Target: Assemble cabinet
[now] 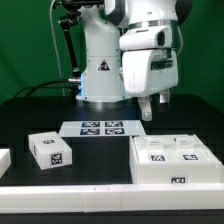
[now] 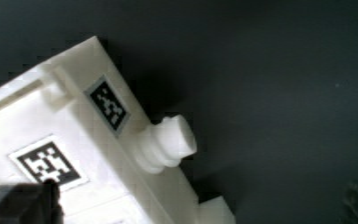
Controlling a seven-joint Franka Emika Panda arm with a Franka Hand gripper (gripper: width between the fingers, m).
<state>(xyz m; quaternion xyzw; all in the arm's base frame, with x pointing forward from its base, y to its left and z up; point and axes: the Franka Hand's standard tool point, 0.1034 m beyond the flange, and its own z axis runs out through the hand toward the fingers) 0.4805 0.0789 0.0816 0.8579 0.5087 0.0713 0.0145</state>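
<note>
The cabinet lies on the worktop, my pincer released and empty above its far edge. Descending askew, I judge I could strike its rim and shove it. The marker board sits just beside that edge; toward the small block, well apart, the worktop lies open.

light: scene is being lit brightly from above | exposure: white faces of the cabinet are being washed out against the black table | shadows: soft ones are being cast beside it | wrist view: everything is being rendered blurred, grainy, dim at edges
</note>
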